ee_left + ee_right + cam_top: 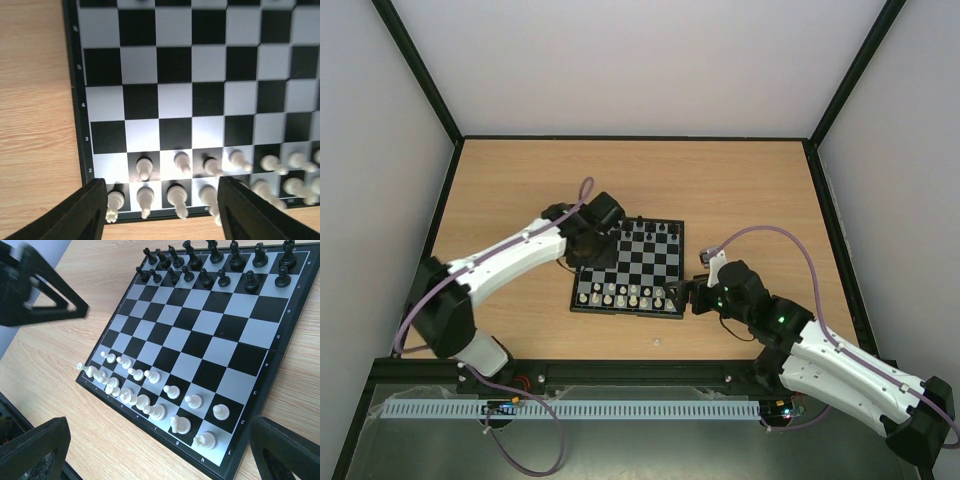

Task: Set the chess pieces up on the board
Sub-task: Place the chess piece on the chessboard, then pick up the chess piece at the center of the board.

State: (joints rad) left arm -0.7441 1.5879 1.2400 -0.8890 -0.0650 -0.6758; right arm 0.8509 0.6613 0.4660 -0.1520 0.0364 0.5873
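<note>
Left gripper (160, 190) hung over the board (172, 95) at one white-side corner, fingers apart with nothing pinched. The right gripper (160, 440) sat just off the board's other white-side corner, gaping wide and empty. White pieces (150, 407) lined two rows on that side of the board, black pieces (220, 270) the two opposite rows. They looked tiny, light, hard, slick and tippy, so I'd pinch one mid-body from straight above. Most stood upright, long axis straight up off the board.

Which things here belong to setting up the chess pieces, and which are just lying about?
Job: small black-and-pale chequered square board; tiny whitish chessmen; tiny black chessmen.
Lying about: light wooden table; purple cables; grey slotted rail.
</note>
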